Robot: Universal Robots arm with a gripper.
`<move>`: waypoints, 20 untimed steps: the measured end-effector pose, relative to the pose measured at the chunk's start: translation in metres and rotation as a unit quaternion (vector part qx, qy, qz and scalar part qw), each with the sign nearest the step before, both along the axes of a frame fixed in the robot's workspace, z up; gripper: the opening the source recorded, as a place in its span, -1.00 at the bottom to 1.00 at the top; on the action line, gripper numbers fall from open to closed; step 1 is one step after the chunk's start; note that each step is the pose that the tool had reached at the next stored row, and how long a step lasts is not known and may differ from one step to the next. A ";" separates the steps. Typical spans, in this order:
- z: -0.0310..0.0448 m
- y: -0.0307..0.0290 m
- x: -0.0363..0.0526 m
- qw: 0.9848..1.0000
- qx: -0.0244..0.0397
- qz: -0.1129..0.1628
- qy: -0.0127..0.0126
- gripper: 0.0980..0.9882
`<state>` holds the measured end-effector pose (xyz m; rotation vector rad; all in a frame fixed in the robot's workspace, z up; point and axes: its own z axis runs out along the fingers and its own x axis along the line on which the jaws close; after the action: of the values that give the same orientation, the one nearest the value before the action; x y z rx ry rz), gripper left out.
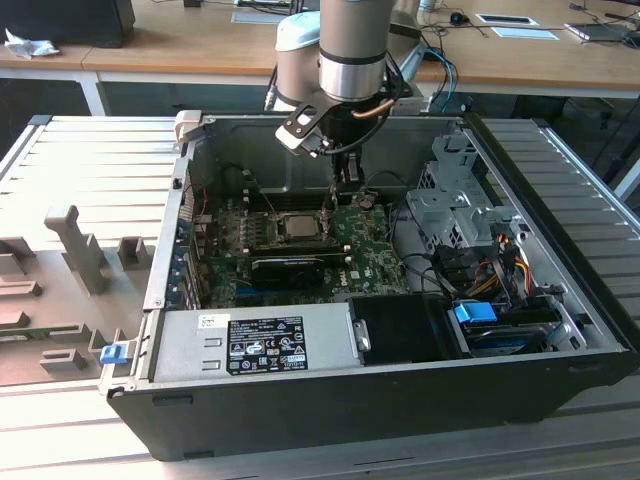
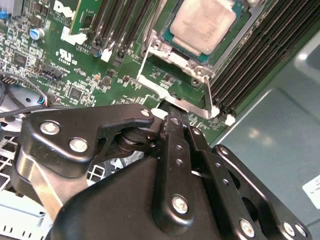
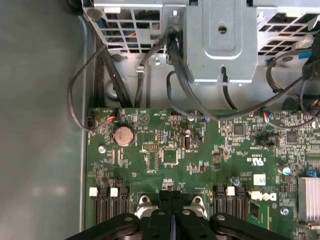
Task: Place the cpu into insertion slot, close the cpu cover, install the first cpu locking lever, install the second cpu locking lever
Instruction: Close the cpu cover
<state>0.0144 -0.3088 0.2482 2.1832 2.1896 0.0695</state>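
The cpu [image 2: 202, 22] lies silvery face up in the insertion slot [image 1: 297, 237] on the green motherboard [image 3: 165, 160]. The cpu cover [image 2: 175, 56] stands open, tilted up at the socket's side. A thin metal locking lever [image 2: 207, 94] runs along the socket's side. My gripper [image 2: 168, 111] is shut, and its black fingertips [image 3: 171, 200] are pressed together just beyond the socket's edge, beside the raised cover's free edge. Whether they touch the cover I cannot tell. In the exterior view, the gripper [image 1: 331, 207] hangs just at the cpu's [image 1: 297, 224] right.
The board sits inside an open black computer case [image 1: 400, 400]. Black memory slots [image 2: 260, 55] flank the socket. A long black card [image 1: 290, 264] lies in front of it. A grey drive cage [image 1: 455, 215] and loose cables [image 3: 175, 75] stand at the exterior view's right.
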 end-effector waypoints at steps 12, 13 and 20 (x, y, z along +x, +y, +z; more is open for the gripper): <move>-0.0156 0.0000 -0.0421 1.000 0.000 0.000 0.000 -0.98; -0.0163 0.0000 -0.0436 1.000 0.000 0.000 0.000 -0.98; -0.0173 0.0000 -0.0564 1.000 0.000 0.000 0.000 -0.98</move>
<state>-0.0421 -0.3087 0.2309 2.1826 2.1896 0.0701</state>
